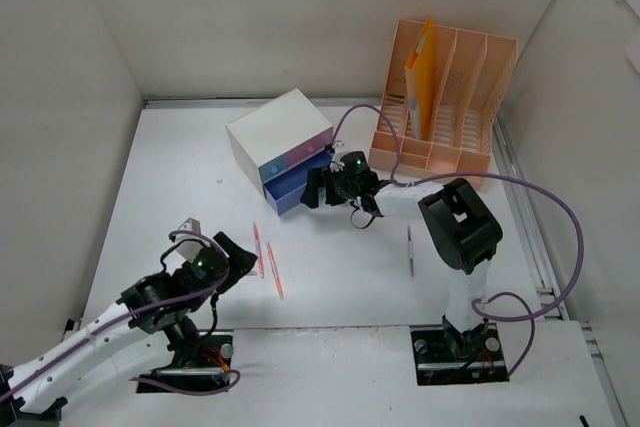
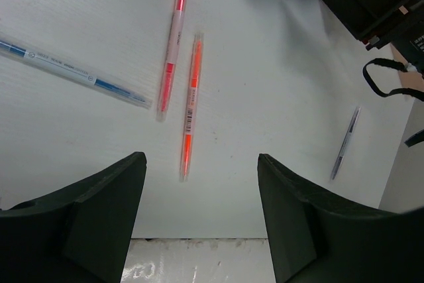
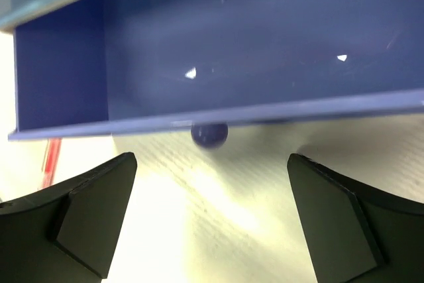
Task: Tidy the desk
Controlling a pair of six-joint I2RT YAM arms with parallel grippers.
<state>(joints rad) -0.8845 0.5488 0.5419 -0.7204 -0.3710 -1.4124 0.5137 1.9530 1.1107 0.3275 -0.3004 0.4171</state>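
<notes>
Right, starting at the left tool (image 2: 200,170): its two fingers stand wide apart and hold nothing, hanging over bare counter (image 1: 180,167), the wide white surface carrying everything here. Just beyond the fingertips I count two orange pens, one (image 2: 191,111) nearly between the fingers and the other (image 2: 172,51) beside it and a little farther out, not quite parallel and not touching. One blue pen (image 2: 73,71) lies off to the left of that pair, and one grey pen (image 2: 346,142) lies well apart to the right, so four pens in all. The right tool (image 3: 212,164) is likewise spread wide and empty, facing the front of one blue drawer (image 3: 252,51) that is pulled open, with its single round knob (image 3: 209,134) centred between the fingers but not touched by either. That drawer belongs to one small white drawer box (image 1: 280,132) near the back, with a pink drawer front above it. Right of the box stands one peach file rack (image 1: 450,97) holding one orange folder (image 1: 422,77) upright. The left arm lies low, reaching forward and rightward from its base; the right arm rises to a high elbow, then angles left toward the drawer.
</notes>
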